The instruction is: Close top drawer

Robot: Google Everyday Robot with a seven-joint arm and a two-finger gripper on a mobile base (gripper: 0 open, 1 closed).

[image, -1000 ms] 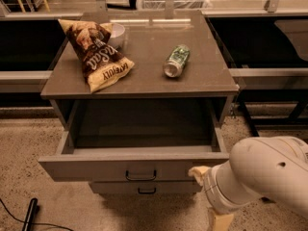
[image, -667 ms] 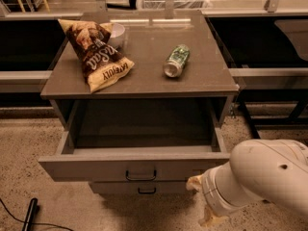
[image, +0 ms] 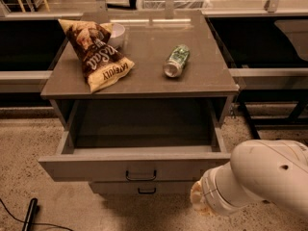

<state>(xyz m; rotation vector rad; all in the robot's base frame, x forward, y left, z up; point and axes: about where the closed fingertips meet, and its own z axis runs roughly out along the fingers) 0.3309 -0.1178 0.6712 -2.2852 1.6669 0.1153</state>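
top drawer (image: 96,163): pulled well out of the cabinet toward the near side, interior in view and bare, flat grey front panel facing near
drawer handle (image: 141,176): small dark bail at the centre of the front panel, nothing touching it
lower drawer (image: 115,188): just under the open one, only a strip of its front shows, with its own dark handle, pushed in further than the top one
arm (image: 262,177): thick white link coming in from the near right edge, angled down and to the left, its end low at the near right of the drawer front
arm pose: the last white segment narrows to a ribbed collar, pointing left and down toward the floor, below the level of the front panel's right end
gripper (image: 197,200): only a tan bit shows at the arm's tip, near right of the lower drawer, apart from both handles; whether it is spread or pressed together cannot be told
cabinet top (image: 144,78): grey flat slab, above the open drawer
chip bag (image: 96,52): brown and yellow, lying on the far left of the top
white bowl (image: 117,32): just behind the bag, touching it
green can (image: 176,60): on its side, right of centre on the top, well apart from the bag
floor (image: 29,148): speckled, with a dark stick-like object (image: 30,213) at the near left
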